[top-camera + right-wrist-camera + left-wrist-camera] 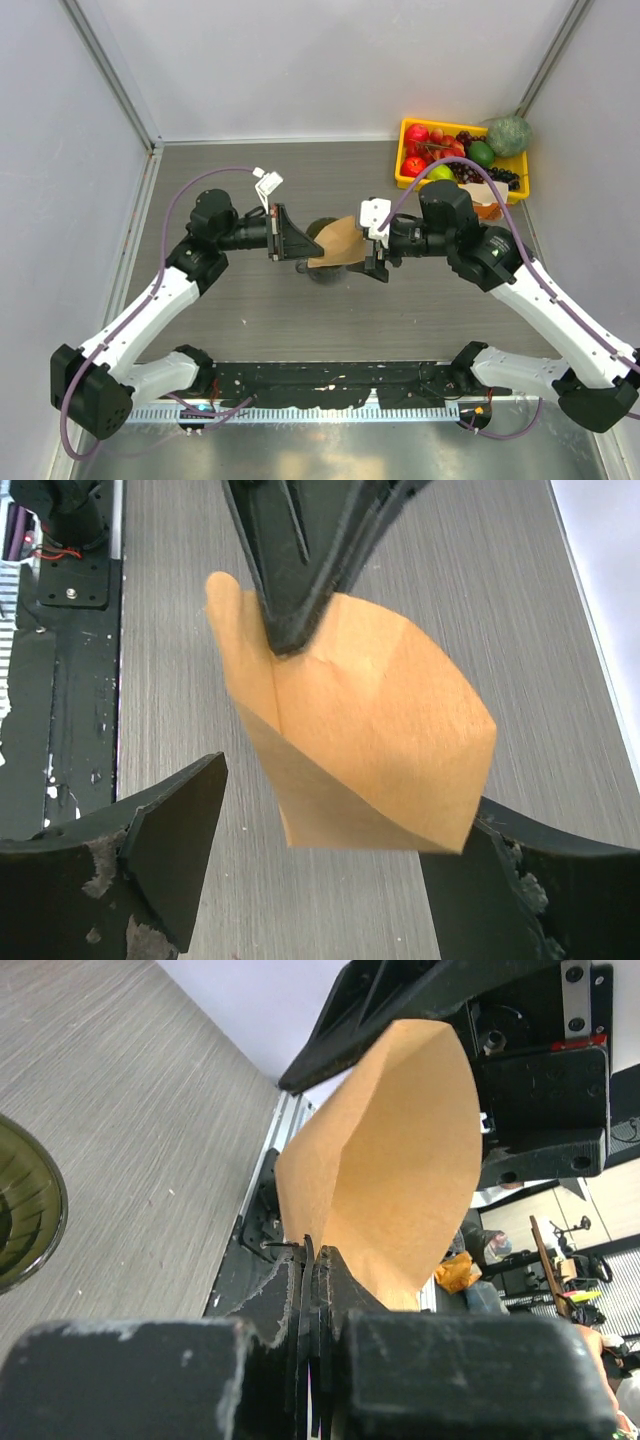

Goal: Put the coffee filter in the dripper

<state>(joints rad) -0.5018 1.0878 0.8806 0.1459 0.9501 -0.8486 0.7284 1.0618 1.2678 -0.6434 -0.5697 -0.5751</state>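
Left tool [312, 1260] is clamped shut on the seam edge of the coffee filter [390, 1160], held aloft near the dripper [22, 1210], with the right tool [345, 810] gaping wide either side of it; it looks like light, limp, easily creased paper, best pinched at the rim.

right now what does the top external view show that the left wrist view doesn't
Only top external: the yellow fruit tray at the far right and both arms whole. Only left wrist: up close, the left gripper pinched shut on the edge of the coffee filter, its cone mouth open. Both: the filter, the dripper and the open right gripper.
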